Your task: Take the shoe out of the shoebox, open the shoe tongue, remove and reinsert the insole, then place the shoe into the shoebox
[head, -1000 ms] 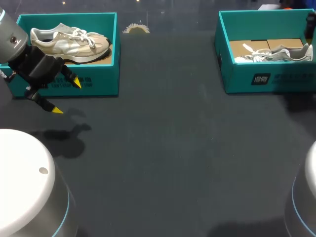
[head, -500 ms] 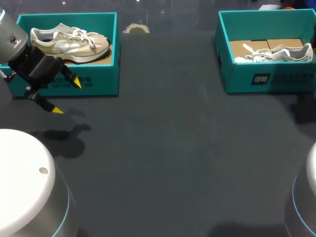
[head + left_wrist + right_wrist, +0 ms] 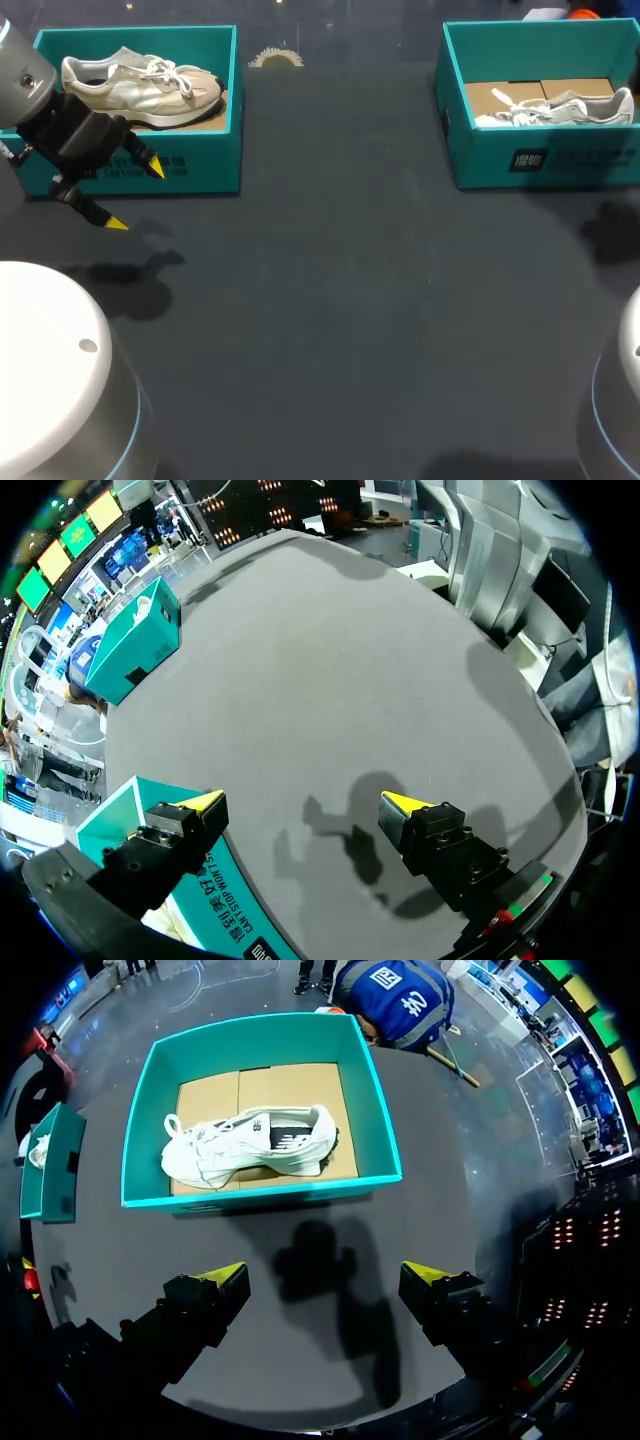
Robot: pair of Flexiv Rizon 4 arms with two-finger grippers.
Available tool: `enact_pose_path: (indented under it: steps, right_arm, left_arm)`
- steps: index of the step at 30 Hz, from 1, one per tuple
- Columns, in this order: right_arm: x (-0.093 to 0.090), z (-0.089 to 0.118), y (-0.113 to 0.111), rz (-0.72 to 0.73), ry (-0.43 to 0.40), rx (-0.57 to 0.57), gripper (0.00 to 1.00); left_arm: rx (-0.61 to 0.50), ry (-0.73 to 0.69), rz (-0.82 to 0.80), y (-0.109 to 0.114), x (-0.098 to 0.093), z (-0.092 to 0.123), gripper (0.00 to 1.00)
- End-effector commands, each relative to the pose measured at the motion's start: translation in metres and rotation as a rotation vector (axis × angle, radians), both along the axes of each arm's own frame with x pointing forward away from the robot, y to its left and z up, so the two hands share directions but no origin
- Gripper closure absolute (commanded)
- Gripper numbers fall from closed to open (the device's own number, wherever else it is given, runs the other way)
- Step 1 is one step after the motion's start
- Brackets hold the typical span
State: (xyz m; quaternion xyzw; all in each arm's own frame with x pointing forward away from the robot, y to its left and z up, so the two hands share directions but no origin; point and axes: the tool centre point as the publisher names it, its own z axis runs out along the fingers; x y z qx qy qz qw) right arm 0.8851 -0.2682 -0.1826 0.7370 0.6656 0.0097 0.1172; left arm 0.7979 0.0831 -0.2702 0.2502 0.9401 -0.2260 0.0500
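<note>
Jaws of both grippers stood wide apart, gripping nothing. The left gripper (image 3: 136,196) hung above the dark table (image 3: 340,300), just in front of the left teal shoebox (image 3: 200,165). A beige sneaker (image 3: 140,88) lay inside that box, beyond the fingers. The right gripper (image 3: 322,1272) hovered just short of the right teal shoebox (image 3: 260,1193). A white sneaker (image 3: 250,1145) lay on that box's cardboard floor, ahead of the fingers.

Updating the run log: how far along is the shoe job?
Done: nothing; the left shoe and right shoe lie in the left shoebox and right shoebox. In hand: nothing; left gripper and right gripper hang open, each before its box. Left: every step.
</note>
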Motion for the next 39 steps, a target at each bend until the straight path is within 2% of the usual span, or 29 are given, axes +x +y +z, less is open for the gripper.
enact_pose_path:
  steps: [1,12,13,15,21,34,39]
  right_arm:
    - [0.009,0.006,0.007,0.024,-0.013,0.012,0.00]
    - [0.012,0.008,0.009,0.031,-0.017,0.010,0.00]
    - [0.012,0.008,0.009,0.031,-0.017,0.010,0.00]
    - [0.012,0.008,0.009,0.031,-0.017,0.010,0.00]
    - [0.012,0.008,0.009,0.031,-0.017,0.010,0.00]
    - [0.012,0.008,0.009,0.031,-0.017,0.010,0.00]
    - [0.012,0.008,0.009,0.031,-0.017,0.010,0.00]
  left_arm:
    - [0.002,-0.002,0.000,0.000,-0.001,0.000,0.00]
    - [0.002,-0.002,0.000,0.000,-0.001,0.000,0.00]
    - [-0.022,-0.012,-0.040,0.003,0.001,0.001,0.00]
    - [0.020,-0.122,-0.104,0.010,0.007,0.007,0.00]
    - [0.135,-0.254,-0.373,0.028,0.041,0.018,0.00]
    - [0.333,-0.398,-0.593,0.076,0.127,0.049,0.00]
    - [0.333,-0.398,-0.593,0.076,0.127,0.049,0.00]
